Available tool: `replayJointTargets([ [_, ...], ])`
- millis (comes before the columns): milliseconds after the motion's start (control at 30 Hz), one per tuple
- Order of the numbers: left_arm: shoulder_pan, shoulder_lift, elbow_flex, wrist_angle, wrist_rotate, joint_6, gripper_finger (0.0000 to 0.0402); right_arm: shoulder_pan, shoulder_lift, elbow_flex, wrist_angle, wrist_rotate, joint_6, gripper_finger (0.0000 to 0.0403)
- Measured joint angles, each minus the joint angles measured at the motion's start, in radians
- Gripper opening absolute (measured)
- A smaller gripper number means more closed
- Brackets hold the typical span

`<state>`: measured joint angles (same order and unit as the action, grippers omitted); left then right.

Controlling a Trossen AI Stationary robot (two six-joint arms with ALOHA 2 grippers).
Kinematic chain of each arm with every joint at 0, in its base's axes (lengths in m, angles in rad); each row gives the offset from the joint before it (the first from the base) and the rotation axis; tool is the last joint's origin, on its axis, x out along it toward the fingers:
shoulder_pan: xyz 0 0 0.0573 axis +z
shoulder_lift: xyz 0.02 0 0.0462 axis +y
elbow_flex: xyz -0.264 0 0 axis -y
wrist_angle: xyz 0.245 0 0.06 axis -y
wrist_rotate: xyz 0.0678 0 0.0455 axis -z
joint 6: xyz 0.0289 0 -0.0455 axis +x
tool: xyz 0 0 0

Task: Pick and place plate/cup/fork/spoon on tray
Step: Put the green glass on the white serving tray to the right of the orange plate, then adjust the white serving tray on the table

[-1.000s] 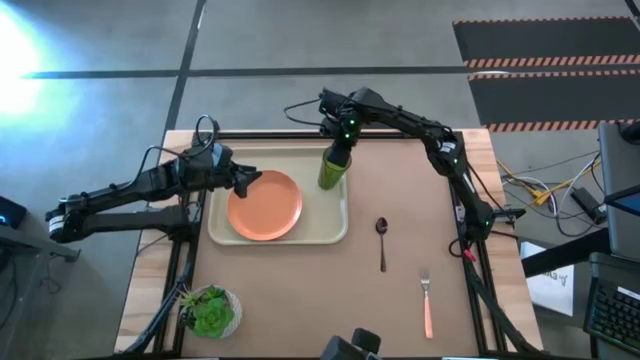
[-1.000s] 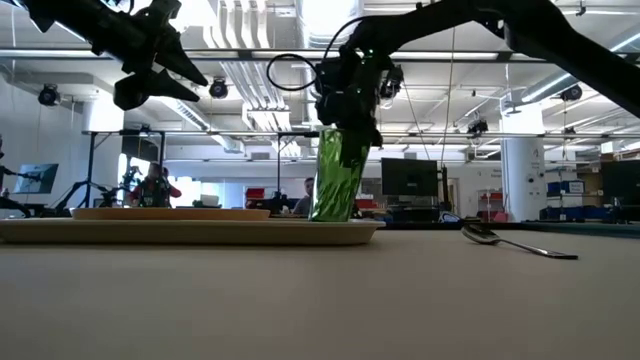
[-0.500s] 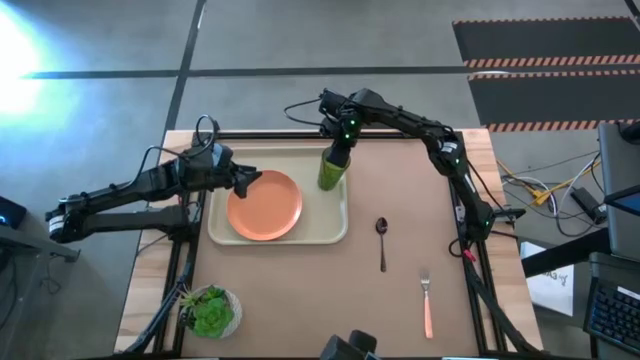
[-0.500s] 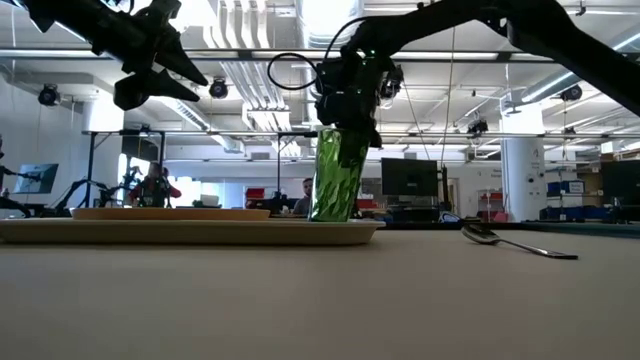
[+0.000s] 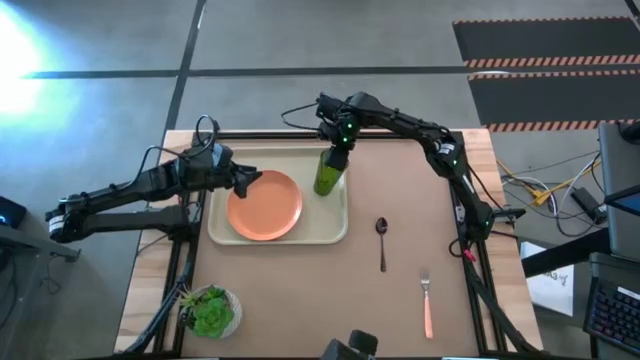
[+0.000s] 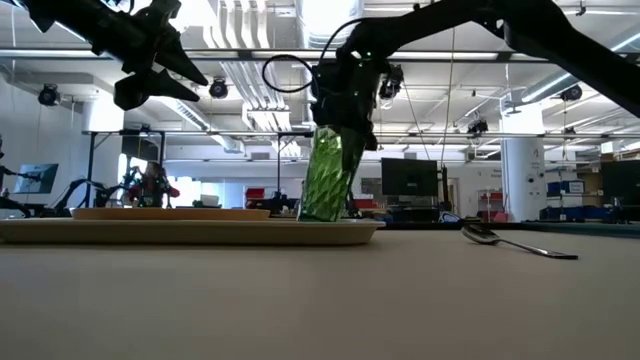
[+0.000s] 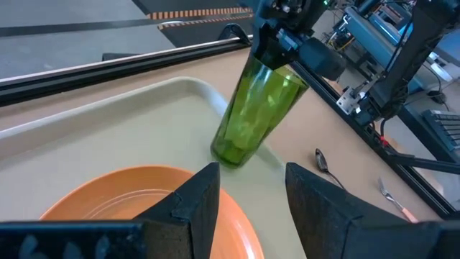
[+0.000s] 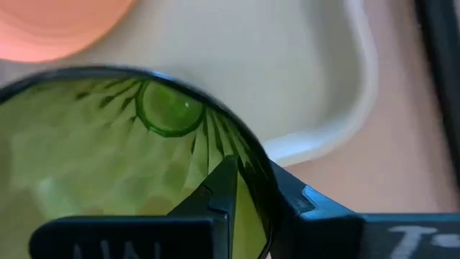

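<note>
The cup (image 5: 327, 172) leans on the tray (image 5: 336, 228), its rim clenched in the right gripper (image 5: 337, 141) above the tray's far right corner. A second ago it stood nearer upright at the tray's right rim; it has since tipped and shifted inward toward the plate (image 5: 264, 204), so release looks close. The left gripper (image 5: 246, 180) hovers spread beside the plate. Spoon (image 5: 381, 237) and fork (image 5: 426, 300) wait right of the tray.

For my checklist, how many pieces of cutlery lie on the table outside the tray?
2. The spoon lies on the bare table right of the tray; the fork lies farther right, nearer the front edge. None seems hidden.
</note>
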<state>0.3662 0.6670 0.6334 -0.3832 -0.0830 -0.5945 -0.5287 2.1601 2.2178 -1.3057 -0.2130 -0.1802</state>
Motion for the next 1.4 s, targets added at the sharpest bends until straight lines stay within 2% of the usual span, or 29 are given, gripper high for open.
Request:
replayJointTargets([
  [333, 0.0, 0.0, 0.0, 0.0, 0.0, 0.0, 0.0141, 0.015, -0.005, 0.12, -0.024, 0.004, 0.004, 0.0041],
  [733, 0.0, 0.0, 0.0, 0.0, 0.0, 0.001, 0.0141, 0.054, -0.022, 0.137, -0.032, 0.004, 0.023, 0.0041],
  [1033, 0.0, 0.0, 0.0, 0.0, 0.0, 0.001, 0.0141, 0.054, -0.121, 0.138, -0.025, 0.036, 0.024, 0.0041],
  [1133, 0.0, 0.0, 0.0, 0.0, 0.0, 0.001, 0.0141, 0.069, -0.172, 0.138, -0.085, 0.031, 0.039, 0.0038],
  [1300, 0.0, 0.0, 0.0, 0.0, 0.0, 0.001, 0.0141, 0.133, -0.256, 0.137, -0.27, 0.031, 0.078, 0.0017],
  [1400, 0.0, 0.0, 0.0, 0.0, 0.0, 0.003, 0.0141, 0.205, -0.311, 0.12, -0.261, 0.025, 0.11, 0.001],
])
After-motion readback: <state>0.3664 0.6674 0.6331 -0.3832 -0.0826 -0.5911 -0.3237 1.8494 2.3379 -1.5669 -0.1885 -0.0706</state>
